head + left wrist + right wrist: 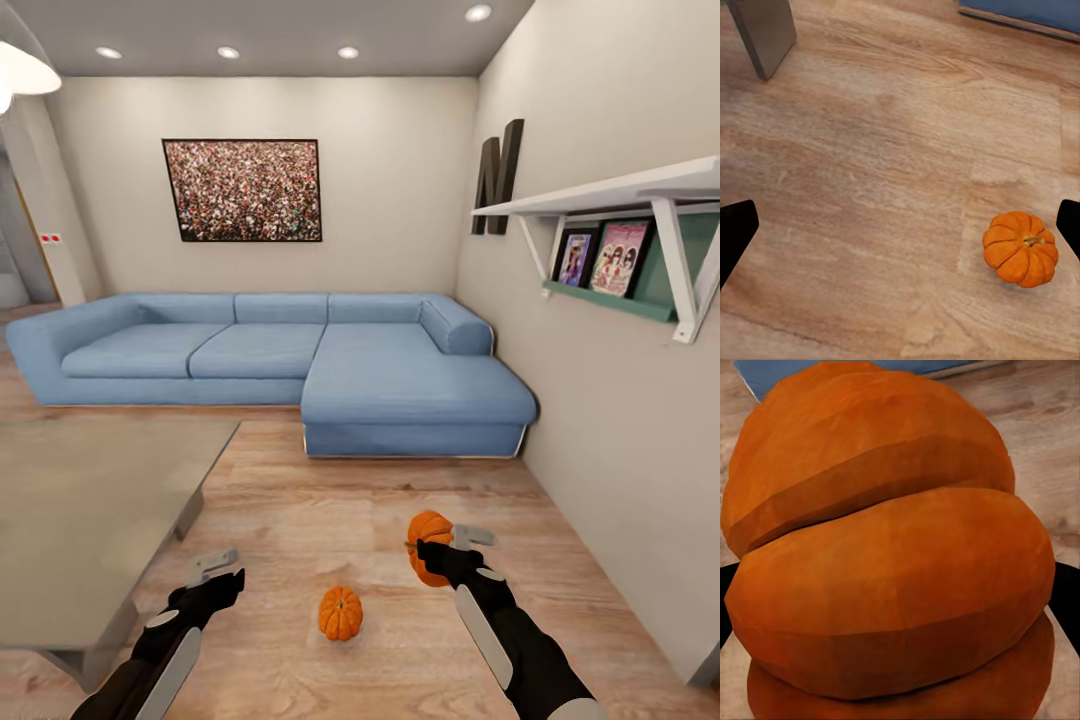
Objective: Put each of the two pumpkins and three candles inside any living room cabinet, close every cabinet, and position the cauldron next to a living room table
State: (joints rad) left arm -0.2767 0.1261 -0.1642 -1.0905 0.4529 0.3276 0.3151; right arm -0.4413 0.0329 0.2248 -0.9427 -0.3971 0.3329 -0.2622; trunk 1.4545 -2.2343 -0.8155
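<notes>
Pumpkin point(428, 545) sits clamped in my right gripper point(440, 550), lifted above the wood floor point(330, 520). In the right wrist view its orange ribs point(892, 555) crowd close against the camera, with my dark fingertips point(1066, 600) showing at either side of it, pressed to its flanks. A strip of floor and a corner of blue show past it.

The second pumpkin point(341, 613) rests on the floor between my two arms, stem up, apart from both grippers. In the left wrist view it point(1021, 248) lies just beside one of my left fingers point(1069, 225), not touching it, while the other finger point(735, 236) stands far across the frame. So my left gripper point(215, 578) is spread wide and holds nothing; it hovers over bare boards.

To my left stands the table point(90, 500), its greyish top glossy, its edge near my left arm. One of its legs point(765, 30) shows in the left wrist view, well apart from the floor pumpkin.

Beyond, a blue corner sofa point(300, 355) runs along the far wall, with a framed picture point(243, 190) above it. On the right wall hangs a white shelf point(620, 210) with two small pictures point(600, 258) under it.
</notes>
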